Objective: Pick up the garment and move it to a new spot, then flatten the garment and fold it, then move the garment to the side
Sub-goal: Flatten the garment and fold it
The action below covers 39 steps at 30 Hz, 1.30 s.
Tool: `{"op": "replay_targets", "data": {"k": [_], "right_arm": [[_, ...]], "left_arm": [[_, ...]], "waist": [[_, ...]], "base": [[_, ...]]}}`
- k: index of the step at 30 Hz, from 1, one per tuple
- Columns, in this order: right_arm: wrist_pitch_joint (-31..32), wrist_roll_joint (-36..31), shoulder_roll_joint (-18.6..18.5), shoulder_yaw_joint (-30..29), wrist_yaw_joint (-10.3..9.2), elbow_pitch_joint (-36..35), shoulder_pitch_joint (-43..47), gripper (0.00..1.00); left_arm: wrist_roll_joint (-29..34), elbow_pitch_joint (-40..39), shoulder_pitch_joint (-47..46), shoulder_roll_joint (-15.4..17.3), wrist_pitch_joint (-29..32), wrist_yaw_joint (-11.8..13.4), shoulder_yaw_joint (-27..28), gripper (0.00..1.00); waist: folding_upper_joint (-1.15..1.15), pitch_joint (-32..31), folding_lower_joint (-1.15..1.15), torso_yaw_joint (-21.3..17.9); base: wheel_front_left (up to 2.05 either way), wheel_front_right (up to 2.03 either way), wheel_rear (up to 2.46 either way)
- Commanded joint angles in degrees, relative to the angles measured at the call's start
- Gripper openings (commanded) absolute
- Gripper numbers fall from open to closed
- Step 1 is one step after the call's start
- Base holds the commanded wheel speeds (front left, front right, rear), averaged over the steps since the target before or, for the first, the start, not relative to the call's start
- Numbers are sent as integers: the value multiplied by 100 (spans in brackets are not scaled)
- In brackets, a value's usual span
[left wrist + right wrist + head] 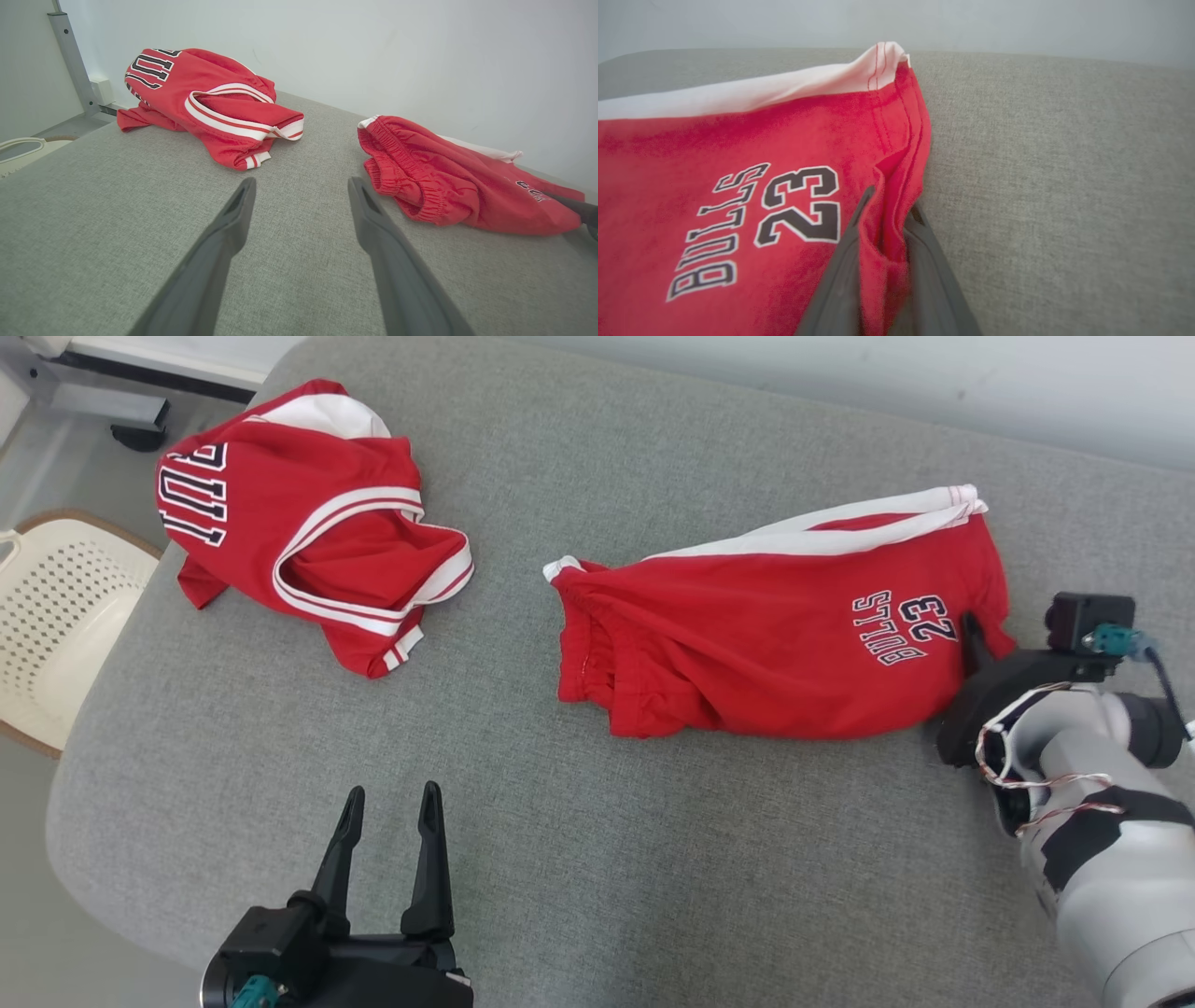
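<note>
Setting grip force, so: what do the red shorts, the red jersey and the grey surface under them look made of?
Red shorts: soft matte knit, perhaps a cotton blend; it wrinkles softly and gathers at one end. Red jersey: smoother, faintly shiny fabric, probably polyester; crisp folds. Grey surface: matte woven upholstery, visible weave, seemingly padded.

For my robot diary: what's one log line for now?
right fingers: pinching shorts hem | left fingers: open, empty | jersey: untouched

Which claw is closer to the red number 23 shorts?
Right. The right gripper clamps the shorts at the hem; the left gripper stands open, apart from their waistband.
</note>
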Motion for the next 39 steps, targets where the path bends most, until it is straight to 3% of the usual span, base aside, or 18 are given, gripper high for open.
{"op": "replay_targets", "data": {"k": [1,14,26,35,36,37,39], "right_arm": [[-42,2,74,17,-11,92,243,0],[-469,568,164,268,-11,-826,1316,0],[-476,1239,-363,257,-11,-2409,3000,0],[-433,1345,-446,154,-11,-2498,3360,0],[-437,1312,-435,157,-11,-2470,3318,3],[-442,1278,-411,166,-11,-2437,3276,44],[-454,1229,-366,156,-11,-2326,3246,100]], "left_arm": [[1,50,16,6,-14,1,3,100],[250,347,479,7,-14,-204,284,100],[261,426,771,8,-14,-298,451,100],[266,428,842,8,-14,-291,477,100],[263,438,829,8,-14,-296,485,100],[265,448,822,6,-14,-298,490,100],[270,459,809,7,-14,-302,504,100]], "waist": [[0,-106,0,-69],[0,-1049,0,-678],[0,-1458,0,-1226],[0,-1465,0,-1415],[0,-1465,0,-1430],[0,-1469,0,-1447],[0,-1478,0,-1468]], "base": [[0,0,0],[0,0,0],[0,0,0],[0,0,0],[0,0,0],[0,0,0],[0,0,0]]}}
